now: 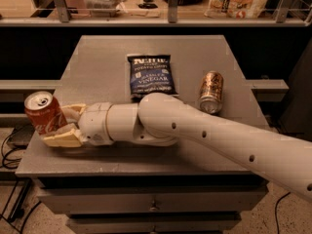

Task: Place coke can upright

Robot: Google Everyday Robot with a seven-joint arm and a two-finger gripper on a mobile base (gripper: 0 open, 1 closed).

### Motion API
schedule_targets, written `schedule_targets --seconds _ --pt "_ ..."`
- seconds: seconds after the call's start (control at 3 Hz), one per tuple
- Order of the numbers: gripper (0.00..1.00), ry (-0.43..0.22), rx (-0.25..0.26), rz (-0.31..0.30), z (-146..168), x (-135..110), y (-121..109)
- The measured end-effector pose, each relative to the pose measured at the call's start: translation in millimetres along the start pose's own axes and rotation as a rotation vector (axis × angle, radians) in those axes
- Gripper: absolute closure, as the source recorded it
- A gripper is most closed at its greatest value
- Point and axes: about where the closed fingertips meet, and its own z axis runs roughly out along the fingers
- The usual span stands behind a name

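Over at the left edge of the table, the gripper is opening around the coke can, releasing it nearly upright, I'd guess so it lands standing.

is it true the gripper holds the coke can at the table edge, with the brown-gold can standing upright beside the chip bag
Not quite: the brown-gold can lies on its side beside the chip bag, as the camera view shows. The gripper is releasing the coke can at the table edge.
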Motion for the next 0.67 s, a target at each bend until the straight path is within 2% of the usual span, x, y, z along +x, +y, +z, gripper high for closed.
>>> schedule_targets --seconds 0.33,0.67 --pt "0.01 0.014 0.008 -0.010 -2.7 -2.9 -0.7" --pt "0.00 0.016 0.008 -0.011 -2.6 -3.3 -0.4"
